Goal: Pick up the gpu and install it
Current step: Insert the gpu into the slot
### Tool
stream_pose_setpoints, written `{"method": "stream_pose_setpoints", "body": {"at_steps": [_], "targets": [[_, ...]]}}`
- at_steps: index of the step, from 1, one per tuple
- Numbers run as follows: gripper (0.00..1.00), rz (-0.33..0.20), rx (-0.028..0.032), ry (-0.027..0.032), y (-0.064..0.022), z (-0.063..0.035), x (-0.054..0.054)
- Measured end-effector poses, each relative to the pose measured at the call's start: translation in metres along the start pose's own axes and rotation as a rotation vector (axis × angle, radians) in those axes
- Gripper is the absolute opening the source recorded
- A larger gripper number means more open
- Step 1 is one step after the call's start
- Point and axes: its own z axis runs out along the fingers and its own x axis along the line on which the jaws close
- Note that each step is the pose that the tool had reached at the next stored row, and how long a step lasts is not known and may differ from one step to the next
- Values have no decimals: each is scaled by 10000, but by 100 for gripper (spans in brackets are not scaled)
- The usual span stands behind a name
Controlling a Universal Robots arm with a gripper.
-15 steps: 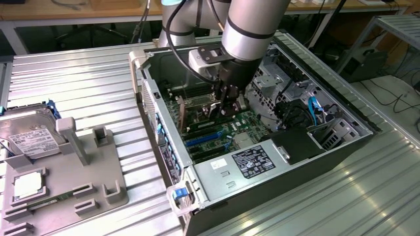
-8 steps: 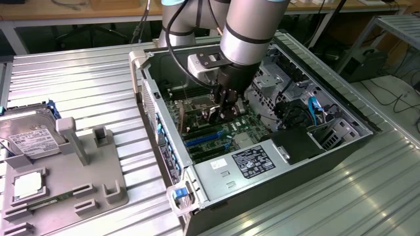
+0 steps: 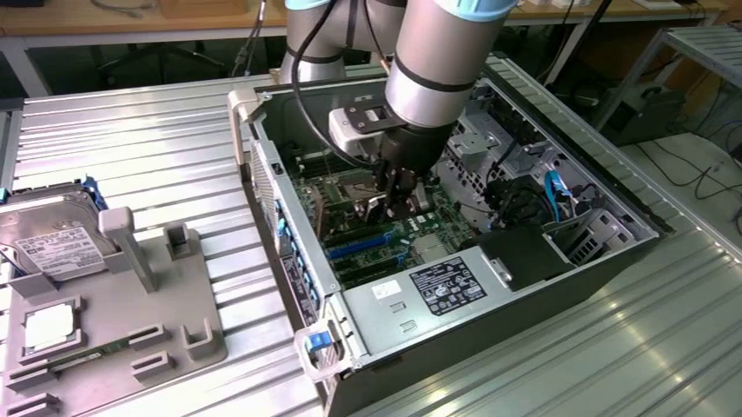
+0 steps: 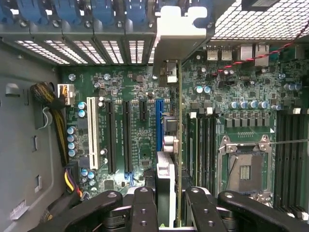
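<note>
Gripper [image 4: 171,195] nearest the lens, wrist view: I pinch the gpu [image 4: 170,126] edge-on, just beside the blue slot [image 4: 159,123], its bracket [image 4: 178,36] by the case wall [image 4: 72,48]. Judged risk: slight skew would jam the connector off-slot or snag the bracket. Exterior view, frame centre: my gripper [image 3: 397,198] holds the gpu [image 3: 378,208] low inside the computer case [image 3: 269,165]; tilt could scrape the motherboard [image 3: 336,208].

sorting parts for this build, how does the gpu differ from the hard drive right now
The gpu is clamped edge-on in the gripper inside the pc case; the hard drive sits on the grey holder outside. The gpu looks slim; the hard drive is boxy, silver, white-labelled.
</note>
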Motion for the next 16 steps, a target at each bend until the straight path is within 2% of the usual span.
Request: {"method": "stream_pose_setpoints", "body": {"at_steps": [8, 16], "targets": [[28, 14, -2, 19, 24, 141, 11], [28, 16, -1, 16, 52, 207, 32]]}}
